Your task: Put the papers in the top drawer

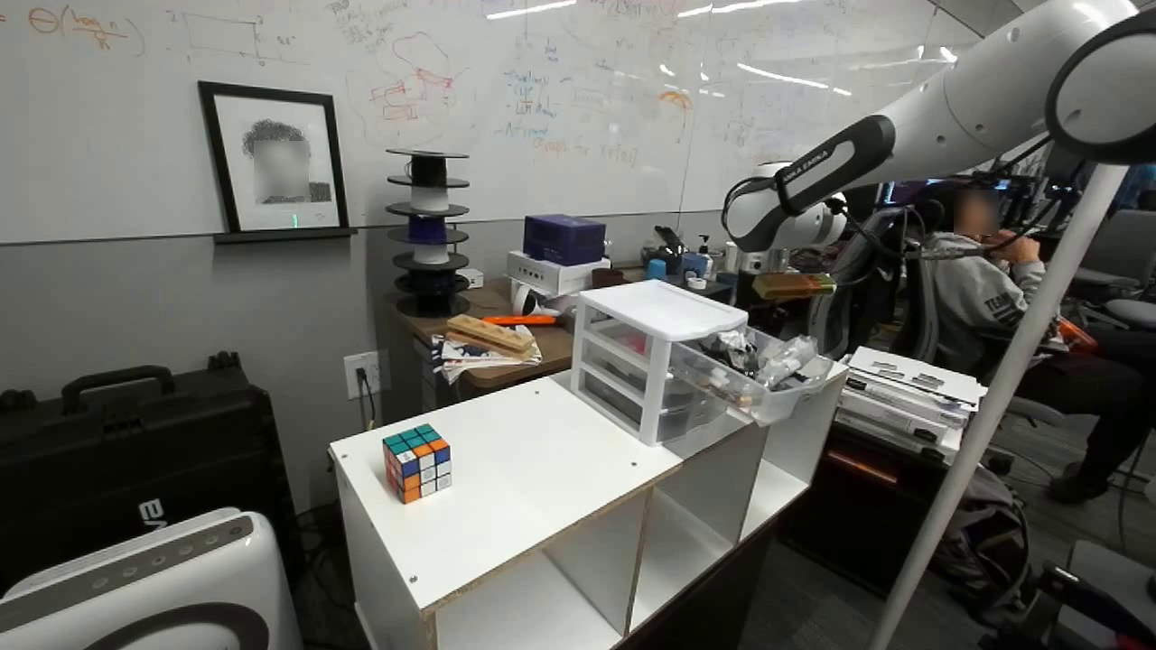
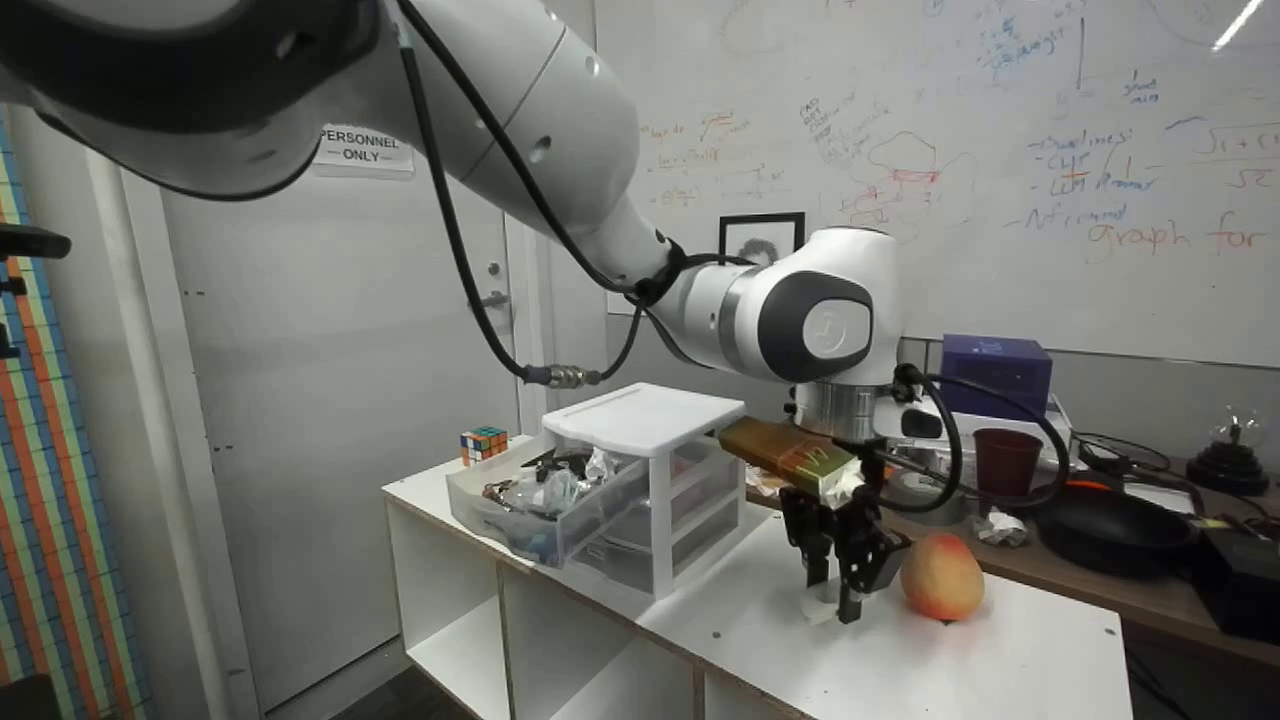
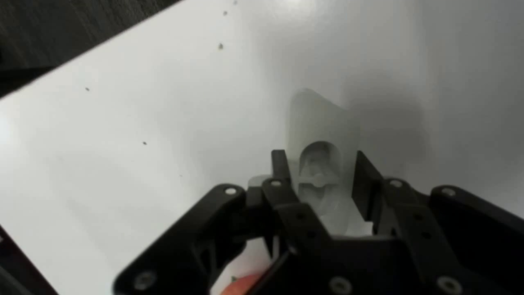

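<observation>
My gripper [image 2: 834,596] points down at the white shelf top beside the drawer unit [image 2: 655,410]. Its fingers stand apart in the wrist view [image 3: 321,172], with a whitish, see-through scrap of paper [image 3: 311,112] between and beyond the tips. I cannot tell whether the fingers touch it. The paper also shows low by the fingertips in an exterior view [image 2: 820,608]. The top drawer [image 2: 505,515] is pulled out on the unit's far side from my gripper and holds crumpled foil and plastic. It also shows in an exterior view [image 1: 713,375], where my fingers are hidden.
A peach-like fruit [image 2: 942,577] stands right by the gripper and shows in the wrist view [image 3: 243,283]. A Rubik's cube [image 1: 418,463] sits at the other shelf end. A desk behind holds a dark pan [image 2: 1115,530], a red cup [image 2: 1004,462] and a crumpled white scrap [image 2: 1001,528].
</observation>
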Action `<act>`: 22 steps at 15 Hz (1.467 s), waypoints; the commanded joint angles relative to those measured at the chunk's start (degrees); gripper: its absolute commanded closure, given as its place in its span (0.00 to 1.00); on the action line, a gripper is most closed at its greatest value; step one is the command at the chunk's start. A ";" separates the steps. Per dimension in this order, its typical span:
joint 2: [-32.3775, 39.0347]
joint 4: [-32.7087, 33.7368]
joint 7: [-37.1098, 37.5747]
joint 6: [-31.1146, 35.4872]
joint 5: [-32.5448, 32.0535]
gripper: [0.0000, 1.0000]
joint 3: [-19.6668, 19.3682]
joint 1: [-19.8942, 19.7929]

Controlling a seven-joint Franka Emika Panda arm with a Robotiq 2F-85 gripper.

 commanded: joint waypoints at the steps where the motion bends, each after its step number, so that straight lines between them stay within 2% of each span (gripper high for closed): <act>1: -11.70 -12.56 3.72 -1.76 0.03 0.82 -1.46 0.52; 6: -25.16 -24.09 4.80 -4.09 -1.76 0.82 -2.24 2.48; 14: -44.93 -41.17 3.73 -8.72 -6.32 0.83 1.71 9.66; 18: -49.47 -45.10 3.39 -11.85 -6.44 0.83 4.36 12.01; 22: -50.35 -47.17 2.11 -15.10 -7.21 0.83 5.44 12.56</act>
